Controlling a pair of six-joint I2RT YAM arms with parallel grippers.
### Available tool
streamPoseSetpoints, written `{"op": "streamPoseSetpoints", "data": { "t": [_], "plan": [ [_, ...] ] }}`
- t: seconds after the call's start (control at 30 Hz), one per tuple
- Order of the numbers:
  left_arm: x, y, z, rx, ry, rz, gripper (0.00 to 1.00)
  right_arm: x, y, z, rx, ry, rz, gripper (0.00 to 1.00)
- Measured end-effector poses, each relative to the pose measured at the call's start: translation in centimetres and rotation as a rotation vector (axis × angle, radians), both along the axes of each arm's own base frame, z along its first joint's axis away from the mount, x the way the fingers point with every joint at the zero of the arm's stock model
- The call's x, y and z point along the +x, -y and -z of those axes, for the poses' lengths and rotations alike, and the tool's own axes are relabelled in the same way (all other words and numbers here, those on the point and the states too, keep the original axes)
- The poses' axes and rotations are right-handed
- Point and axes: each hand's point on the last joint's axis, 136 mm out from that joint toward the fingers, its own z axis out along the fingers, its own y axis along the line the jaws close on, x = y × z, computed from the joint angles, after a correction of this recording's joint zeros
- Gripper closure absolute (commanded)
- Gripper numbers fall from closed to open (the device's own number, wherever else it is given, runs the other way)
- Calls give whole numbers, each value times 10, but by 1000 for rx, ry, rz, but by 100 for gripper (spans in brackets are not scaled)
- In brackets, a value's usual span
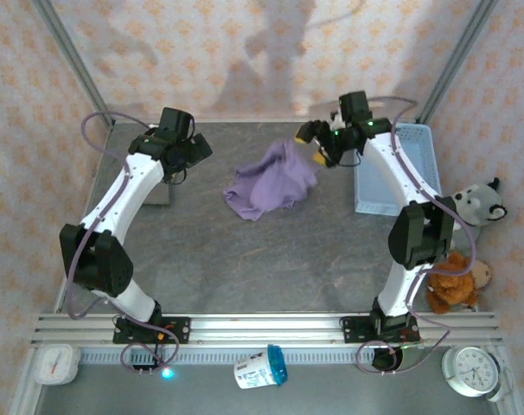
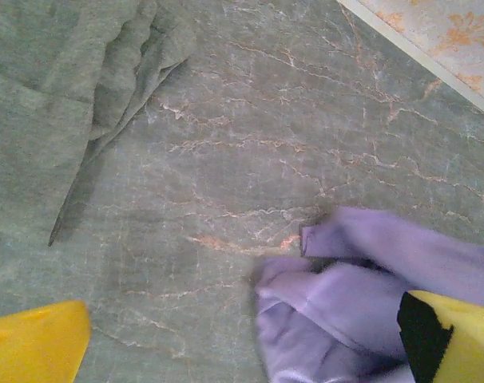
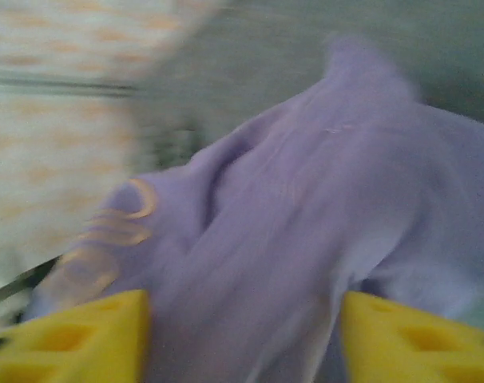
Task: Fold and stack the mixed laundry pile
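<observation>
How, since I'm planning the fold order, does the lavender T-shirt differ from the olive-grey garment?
Colour: the lavender T-shirt is purple, the olive-grey garment dull green-grey. Pose: the T-shirt is bunched in a heap, the olive-grey garment lies flatter, with a few creases. Print: the T-shirt shows an orange marking; the olive-grey garment looks plain. Both are soft cloth on the table.
</observation>
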Motion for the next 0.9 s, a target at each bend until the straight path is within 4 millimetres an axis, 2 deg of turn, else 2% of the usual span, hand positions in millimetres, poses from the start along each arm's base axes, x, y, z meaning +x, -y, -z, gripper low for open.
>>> {"op": "streamPoseSetpoints", "data": {
  "t": [0.1, 0.2, 0.27, 0.37, 0.47, 0.57, 0.63, 0.73, 0.83, 0.9],
  "plan": [
    [-9, 4, 12, -13, -13, 18, 0, -10, 30, 48, -154, -81, 61, 11],
    [-18, 18, 34, -18, -57, 58, 2, -24, 44, 75, -268, -117, 60, 12],
    [-26, 34, 50, -26, -95, 100, 5, -36, 41, 82, -322, -121, 30, 13],
    [-32, 58, 74, -44, -138, 152, 15, -55, 21, 81, -360, -91, -53, 16],
    [-32, 78, 102, -74, -182, 171, 20, -72, -12, 76, -373, -44, -163, 19],
    [-25, 86, 125, -103, -211, 140, 23, -84, -40, 76, -378, -11, -254, 21],
    [-19, 87, 137, -117, -223, 109, 26, -88, -52, 78, -383, 4, -290, 23],
    [-8, 90, 148, -122, -232, 72, 37, -87, -63, 85, -396, 10, -315, 37],
    [11, 94, 156, -124, -226, 44, 44, -75, -71, 98, -413, -3, -318, 55],
    [21, 96, 164, -122, -229, 32, 54, -65, -73, 109, -438, -13, -310, 77]
  ]
}}
